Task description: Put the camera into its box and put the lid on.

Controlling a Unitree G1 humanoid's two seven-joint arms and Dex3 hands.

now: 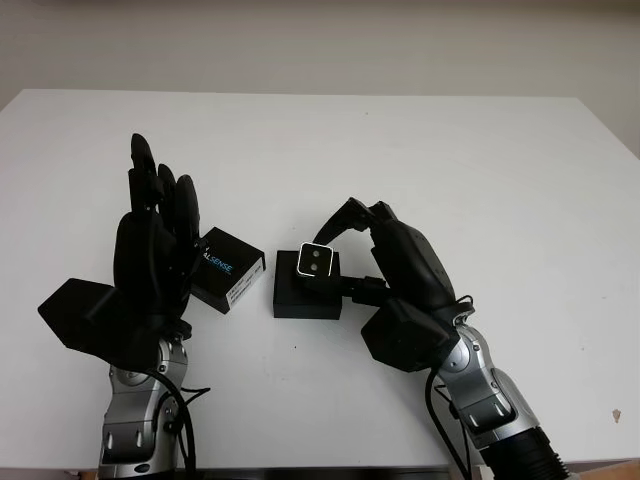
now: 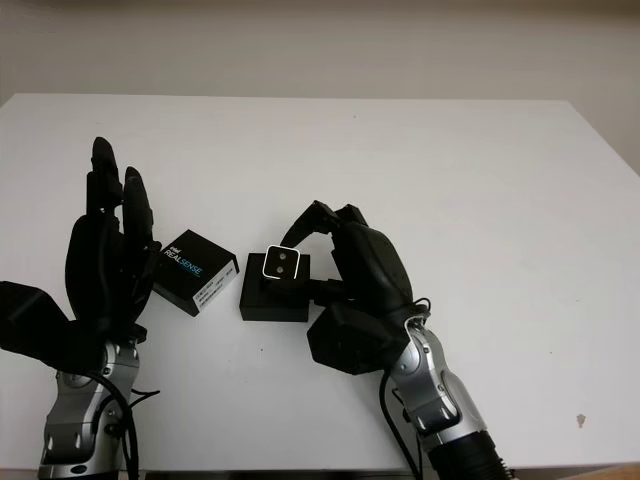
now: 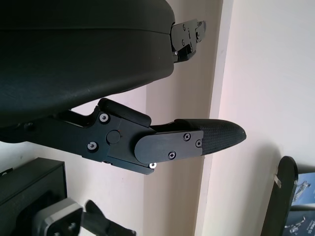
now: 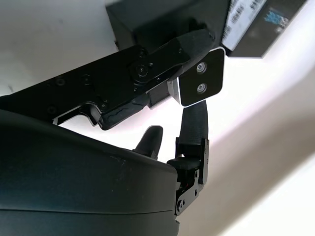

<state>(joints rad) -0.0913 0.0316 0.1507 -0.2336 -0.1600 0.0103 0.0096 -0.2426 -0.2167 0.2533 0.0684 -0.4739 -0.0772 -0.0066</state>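
One camera (image 1: 317,260), small, white-edged, two lenses, pinched in right hand (image 1: 372,262) fingers directly over one open black box (image 1: 306,296) at counter (image 1: 480,180) centre. One lid (image 1: 226,268), printed, lying just left of box. Left hand (image 1: 152,240) open, holding nothing, raised beside lid.

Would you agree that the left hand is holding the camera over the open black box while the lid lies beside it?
Not quite: the right hand holds the camera over the box, as the left eye view shows. The left hand is open beside the lid.
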